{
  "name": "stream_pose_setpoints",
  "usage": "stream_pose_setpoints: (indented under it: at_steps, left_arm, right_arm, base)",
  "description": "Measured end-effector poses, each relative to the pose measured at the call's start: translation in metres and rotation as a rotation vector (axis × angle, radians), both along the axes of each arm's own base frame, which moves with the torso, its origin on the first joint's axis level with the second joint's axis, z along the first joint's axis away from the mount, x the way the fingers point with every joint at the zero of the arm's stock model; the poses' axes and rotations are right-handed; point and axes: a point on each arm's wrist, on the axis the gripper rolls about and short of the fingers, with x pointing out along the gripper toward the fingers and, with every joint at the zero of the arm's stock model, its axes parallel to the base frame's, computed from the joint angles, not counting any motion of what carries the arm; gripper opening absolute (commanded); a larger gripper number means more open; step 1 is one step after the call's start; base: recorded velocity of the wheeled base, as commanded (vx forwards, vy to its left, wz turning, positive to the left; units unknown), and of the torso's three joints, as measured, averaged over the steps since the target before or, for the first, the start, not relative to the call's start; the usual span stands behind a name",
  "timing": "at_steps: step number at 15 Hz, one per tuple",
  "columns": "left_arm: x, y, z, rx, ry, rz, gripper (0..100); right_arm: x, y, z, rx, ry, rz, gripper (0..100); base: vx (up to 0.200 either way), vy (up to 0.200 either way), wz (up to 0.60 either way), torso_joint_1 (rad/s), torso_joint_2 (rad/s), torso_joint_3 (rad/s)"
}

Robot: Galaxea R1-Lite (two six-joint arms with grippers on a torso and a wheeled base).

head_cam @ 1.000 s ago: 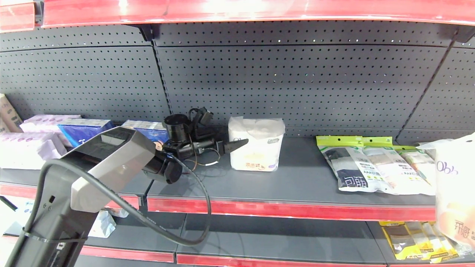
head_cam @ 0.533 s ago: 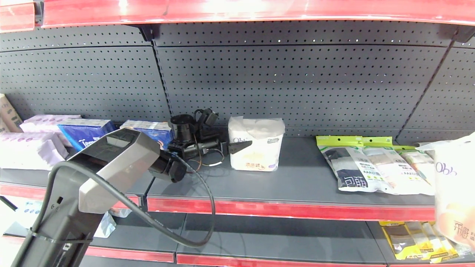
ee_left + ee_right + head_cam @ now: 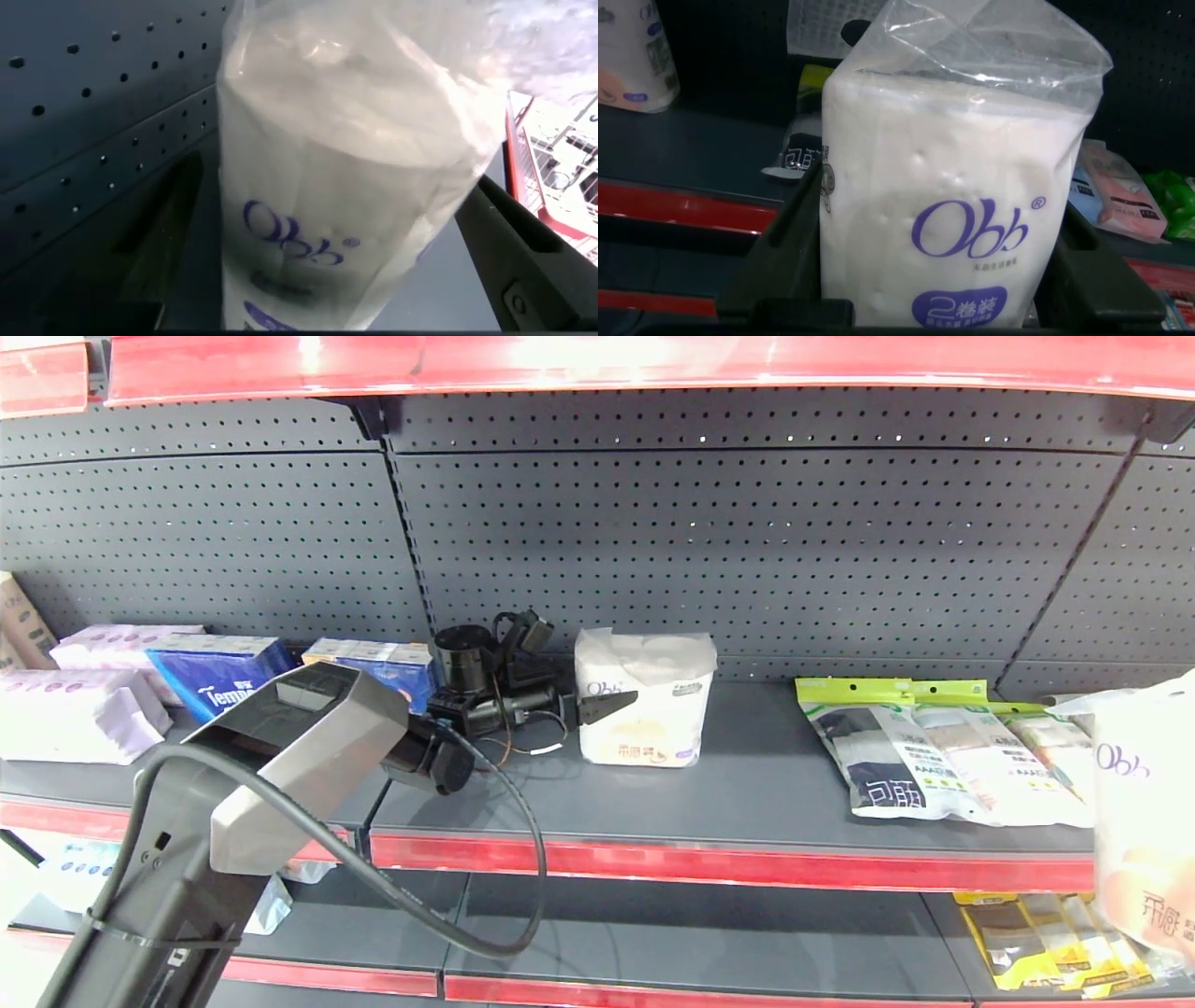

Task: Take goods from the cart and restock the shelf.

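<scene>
Standing upright near the middle of the head frame, the white plastic-wrapped tissue pack (image 3: 644, 700) is resting on the dark grey shelf board (image 3: 747, 789), just in front of the perforated back panel (image 3: 747, 541). The left pincer (image 3: 611, 702) is reaching in from the frame's left with its fingers spread, one on either side of the pack. In the left wrist view a sliver of gap is showing beside the wrapper, so the pack is apparently bearing its own weight. It is sitting in the open stretch between the blue tissue boxes (image 3: 219, 672) at the left and the flat green-topped pouches (image 3: 943, 756) at the right, probably to keep tissue goods grouped together.

At the right edge of the head frame, the second white tissue pack (image 3: 1144, 803) is being held upright, off the shelf. The right pincer (image 3: 938, 280) is pinching it across its flanks, low down, with the loose wrapper top standing free. Holding it upright is likely readying it to go down beside the first pack.
</scene>
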Motion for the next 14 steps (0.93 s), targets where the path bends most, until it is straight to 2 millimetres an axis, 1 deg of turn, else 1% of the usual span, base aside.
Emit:
stream_pose_setpoints:
  at_steps: [4,8,14]
  left_arm:
    - [0.006,-0.006,-0.004,-0.009,-0.021,-0.008,100]
    - [0.005,-0.013,-0.008,-0.009,-0.014,-0.024,100]
    - [0.005,-0.015,-0.01,-0.007,-0.008,-0.042,100]
  right_arm:
    - [0.0,0.0,0.0,-0.001,0.001,0.0,0]
    - [0.0,0.0,-0.001,0.0,0.002,0.0,0]
    - [0.0,0.0,-0.001,0.001,0.004,0.0,0]
  base:
    - [0.0,0.0,0.0,0.0,0.0,0.0]
    - [0.0,0.0,0.0,0.0,0.0,0.0]
    - [0.0,0.0,0.0,0.0,0.0,0.0]
